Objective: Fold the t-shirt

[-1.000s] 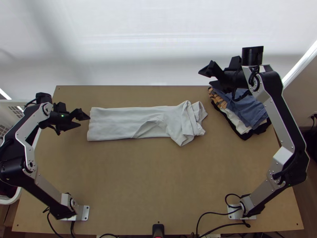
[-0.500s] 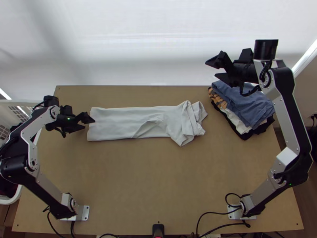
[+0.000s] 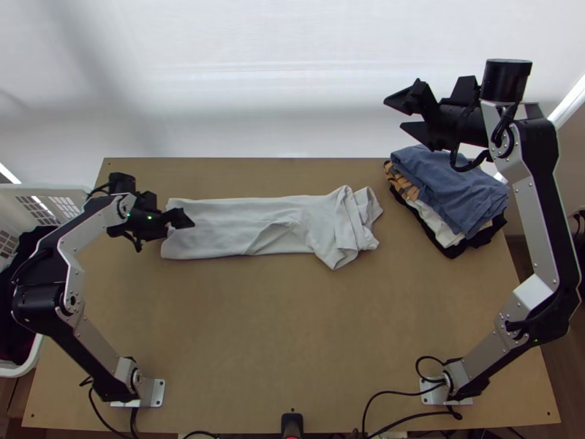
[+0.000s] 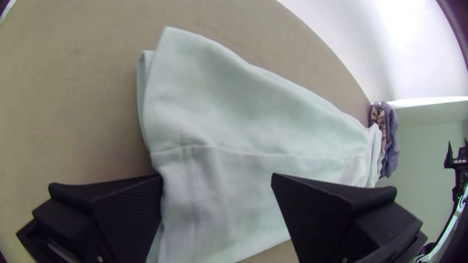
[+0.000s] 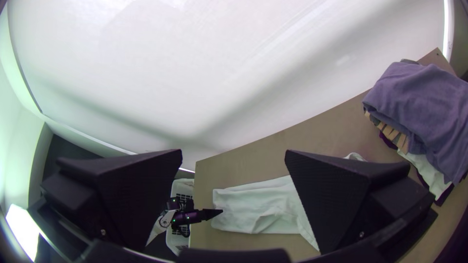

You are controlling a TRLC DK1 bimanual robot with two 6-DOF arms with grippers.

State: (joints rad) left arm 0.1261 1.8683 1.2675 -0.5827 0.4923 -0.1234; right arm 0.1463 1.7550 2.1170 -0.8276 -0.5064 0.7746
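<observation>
The shirt lies as a strip from left to past the middle of the worktop, the left gripper, fingers parted, at its left end, likely to fold it inward, the right gripper, also released, raised far right, apparently leaving room.

I observe one t-shirt, pale grey to white, plain. It lies flat on the surface in the half farther from the arm bases, as a long, narrow strip folded lengthwise and running left to right. At the left end, I see a nearly straight edge with stitching beside it; the layers there are slightly offset. A lengthwise line crosses the upper layer. Near mid-length, the fabric is creased diagonally. The right end is bunched into uneven, overlapping folds, with one corner directed toward the bases.
</observation>
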